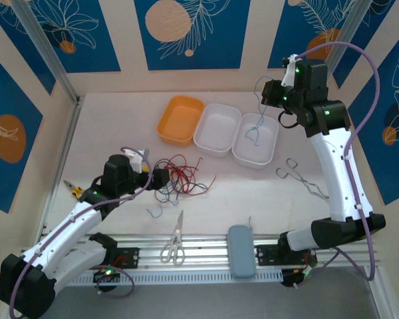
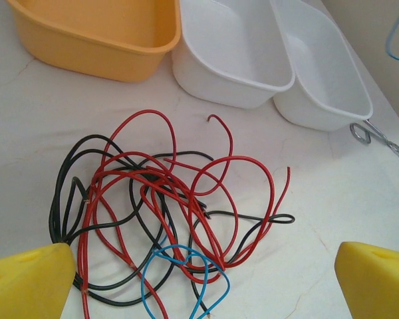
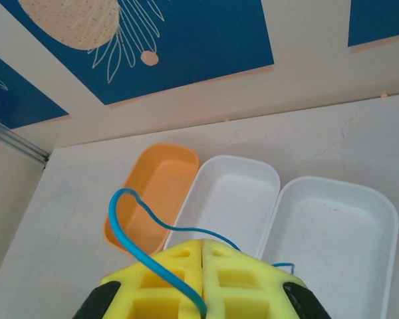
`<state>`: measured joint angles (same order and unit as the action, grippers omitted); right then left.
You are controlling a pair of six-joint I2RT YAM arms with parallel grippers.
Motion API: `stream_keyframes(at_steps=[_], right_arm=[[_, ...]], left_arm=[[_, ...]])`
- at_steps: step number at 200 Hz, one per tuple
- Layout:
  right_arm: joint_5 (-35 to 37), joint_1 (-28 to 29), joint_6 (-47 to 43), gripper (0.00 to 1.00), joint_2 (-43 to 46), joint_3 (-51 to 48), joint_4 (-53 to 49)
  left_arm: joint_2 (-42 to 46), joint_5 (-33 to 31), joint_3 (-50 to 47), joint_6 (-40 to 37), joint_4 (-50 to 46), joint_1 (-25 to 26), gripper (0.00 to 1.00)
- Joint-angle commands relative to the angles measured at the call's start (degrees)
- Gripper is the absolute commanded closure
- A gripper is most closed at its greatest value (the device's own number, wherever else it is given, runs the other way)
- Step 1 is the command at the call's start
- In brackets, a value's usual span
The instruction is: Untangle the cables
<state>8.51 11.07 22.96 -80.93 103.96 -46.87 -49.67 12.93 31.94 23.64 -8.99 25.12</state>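
So the left gripper [image 2: 203, 296] is spread wide open, its two yellow fingertips [image 2: 26, 286] way out at the bottom corners of the wrist view, and it's got hold of nothing. Just in front of it, on the pale marbled table [image 2: 332, 199], sits the tangle of thin red and black cables [image 2: 166, 193]. The black strands bulge out to the left, the red loops pile up in the middle, and a short blue wire loop [image 2: 179, 266] is caught up at the near edge, between the fingertips. The right gripper [image 3: 203, 266] is up high over the back of the table, yellow fingers squeezed together and pinching a thin blue cable [image 3: 130, 203]. From the top camera that cable hangs down into the right-hand white plastic tub [image 1: 276, 136]. Next to that are a second white plastic tub [image 1: 216, 126] and an orange plastic tub [image 1: 181, 119]. Metal tongs [image 1: 302, 179] lie to the right of the tangle, and white-handled scissors [image 1: 175, 244] and a grey oblong case [image 1: 241, 251] sit by the near edge.
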Motion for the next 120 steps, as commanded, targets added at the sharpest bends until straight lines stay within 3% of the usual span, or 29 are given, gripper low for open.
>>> stream_keyframes(at_steps=[1,120], right_arm=[[-0.26,-0.76,-0.61,1.0,-1.34,-1.54,1.94],[-2.82,-6.06,2.18,1.0,-7.15,-15.81,7.87]], left_arm=[[1.19,-1.38,2.13,-0.72,-2.59,-0.37,0.0],[3.09,-4.13,3.87,-1.49,-4.83,-0.44,0.0]])
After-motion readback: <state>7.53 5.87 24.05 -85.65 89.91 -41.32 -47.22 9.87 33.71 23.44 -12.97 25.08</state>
